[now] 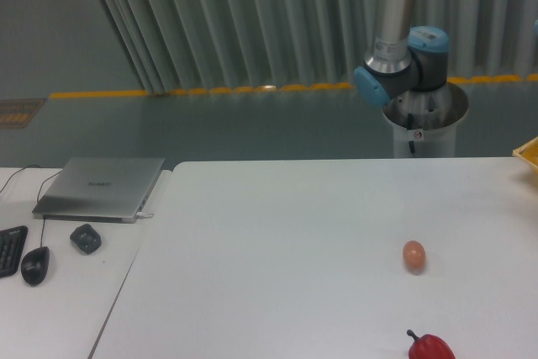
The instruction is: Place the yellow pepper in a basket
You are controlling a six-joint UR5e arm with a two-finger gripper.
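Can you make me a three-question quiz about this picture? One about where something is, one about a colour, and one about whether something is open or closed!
1. Where is the egg?
A. On the white table
B. On the laptop
C. On the floor

2. What colour is the pepper at the bottom edge of the picture?
A. Green
B. Red
C. Purple

3. How is the laptop on the side table?
A. Open, screen up
B. Closed flat
C. Standing on its edge

Answers:
1. A, the egg sits alone on the white table, a little behind the pepper.
2. B, its skin is bright red with a dark stem on top.
3. B, only the grey lid shows, lying flat.

The robot's hand is out of the picture, and no yellow pepper shows in it.
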